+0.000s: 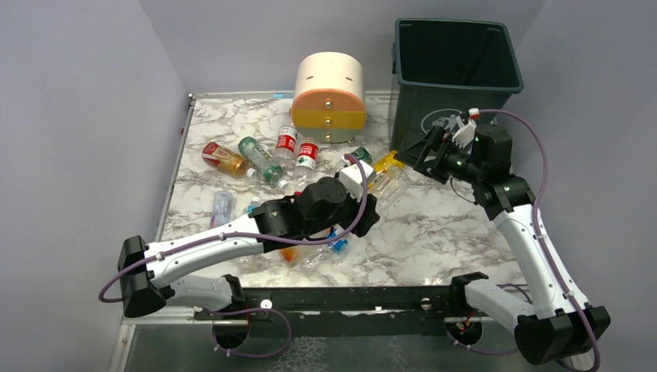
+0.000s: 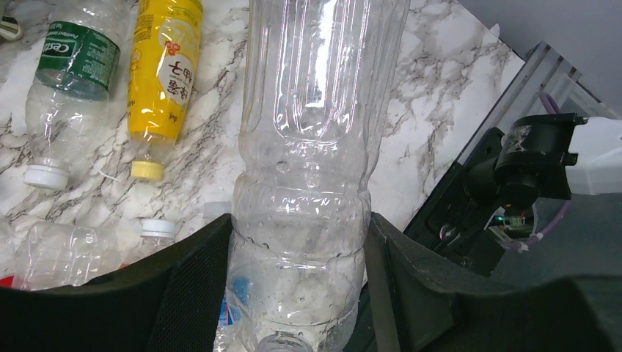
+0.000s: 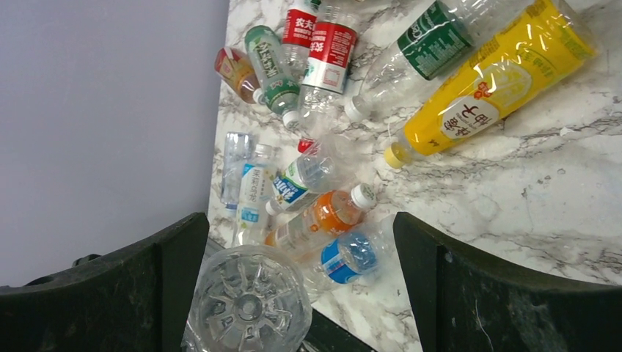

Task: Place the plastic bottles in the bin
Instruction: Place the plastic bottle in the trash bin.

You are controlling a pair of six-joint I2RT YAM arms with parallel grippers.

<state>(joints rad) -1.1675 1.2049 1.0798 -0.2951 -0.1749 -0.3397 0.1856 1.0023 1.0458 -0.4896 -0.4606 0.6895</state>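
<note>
The left arm (image 1: 209, 248) is reaching from 7 o'clock toward the middle of the table (image 1: 465, 232). Its left gripper (image 1: 370, 184) is clamping a clear bottle (image 1: 392, 184) near the neck, with the base pointing toward 2 o'clock. The right arm (image 1: 527, 232) is bending in from 4 o'clock, its right gripper (image 1: 424, 157) gaping wide and holding nothing as it faces that base, near the bin (image 1: 453, 77) at 1 o'clock. The other bottles (image 1: 263, 159) are lying between 10 o'clock and the centre.
</note>
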